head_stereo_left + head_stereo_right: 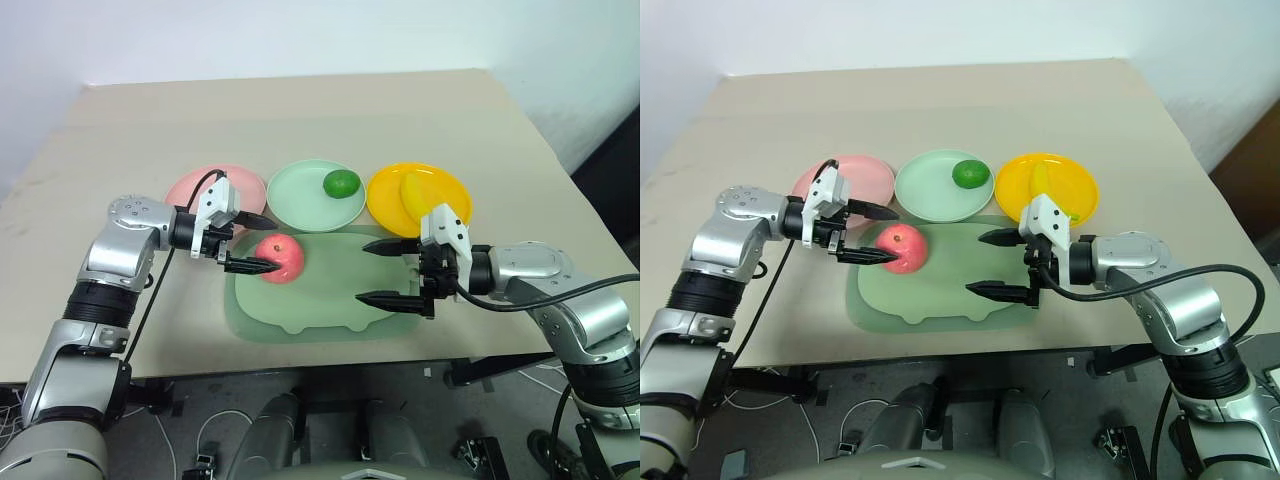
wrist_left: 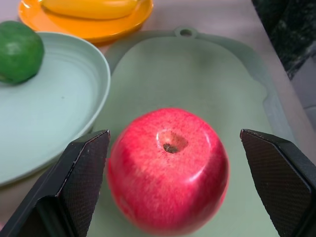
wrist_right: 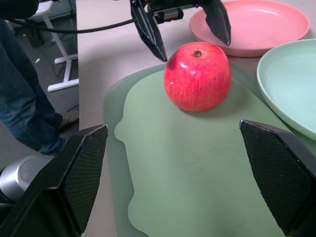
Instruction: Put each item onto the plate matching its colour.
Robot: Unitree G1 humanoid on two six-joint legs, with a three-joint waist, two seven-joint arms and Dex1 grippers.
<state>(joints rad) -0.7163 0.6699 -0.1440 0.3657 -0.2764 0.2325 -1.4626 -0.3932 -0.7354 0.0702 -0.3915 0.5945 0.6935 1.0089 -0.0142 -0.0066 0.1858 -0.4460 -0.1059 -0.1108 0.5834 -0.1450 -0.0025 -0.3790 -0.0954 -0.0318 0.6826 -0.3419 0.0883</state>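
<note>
One item, the apple (image 1: 281,259), is bracketed on the mat (image 1: 330,310) by the open left hand (image 1: 250,242). Closure should be centred before lifting to the pink plate (image 1: 190,188). The right hand (image 1: 392,272) is held open, empty.

Left gripper (image 1: 246,242), right gripper (image 1: 390,272): jaws spread wide.
</note>
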